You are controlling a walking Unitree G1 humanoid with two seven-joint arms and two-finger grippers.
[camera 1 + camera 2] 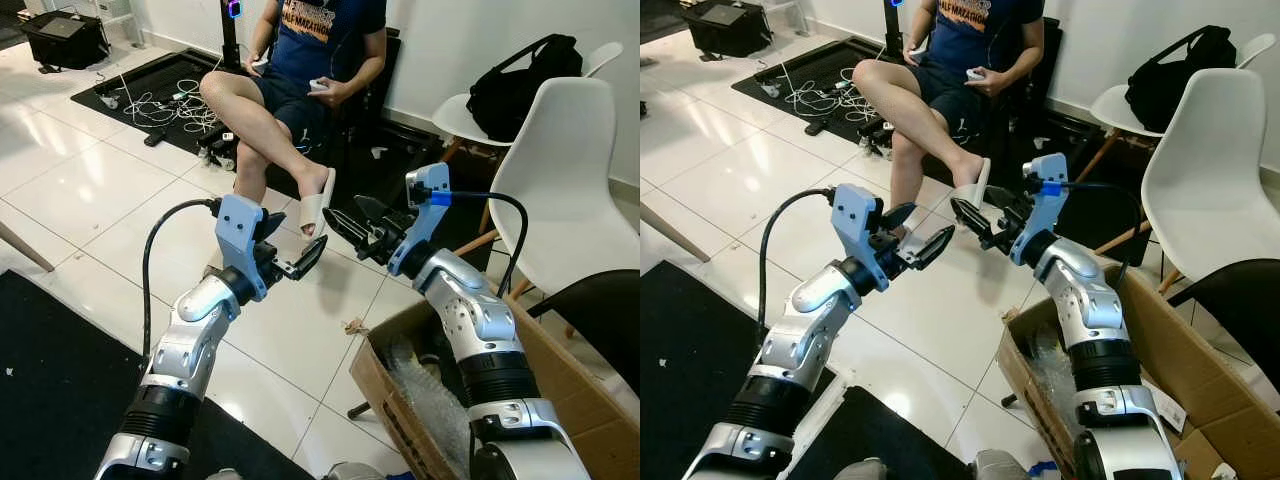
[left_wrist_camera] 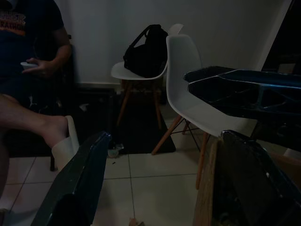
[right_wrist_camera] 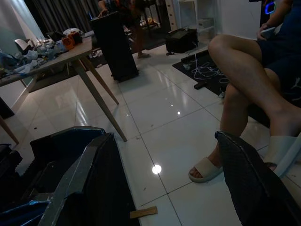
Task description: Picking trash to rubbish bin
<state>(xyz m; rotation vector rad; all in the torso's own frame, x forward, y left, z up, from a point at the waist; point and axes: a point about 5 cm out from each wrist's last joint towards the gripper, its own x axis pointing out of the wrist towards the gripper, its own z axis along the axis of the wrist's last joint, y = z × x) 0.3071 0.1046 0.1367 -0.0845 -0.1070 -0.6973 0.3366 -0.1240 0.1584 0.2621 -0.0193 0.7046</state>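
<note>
Your widest surface is the white tiled floor (image 1: 80,190), with a black mat (image 1: 60,370) at its near left corner. A seated person (image 1: 300,70) faces you, legs crossed, one foot in a pale slipper (image 1: 318,200) hanging above the tiles. To your right stand two white chairs (image 1: 560,170); the farther one carries a black bag (image 1: 520,85).

At your lower right sits an open cardboard box (image 1: 400,400) holding crumpled clear plastic; your right arm rises directly in front of it. No rubbish bin can be identified apart from this box.

Both your arms are raised at mid-height and point toward each other. Your left gripper (image 1: 300,262) has its jaws spread and holds nothing. Your right gripper (image 1: 362,222) also has its jaws apart and empty, its tips just beside the left gripper's tips without touching.

The trash you can see is a small brownish scrap (image 1: 355,326) lying on the tiles just beside the box's far left corner, below both grippers. In the right wrist view, a small flat wooden-looking piece (image 3: 143,213) lies on the floor.
</note>
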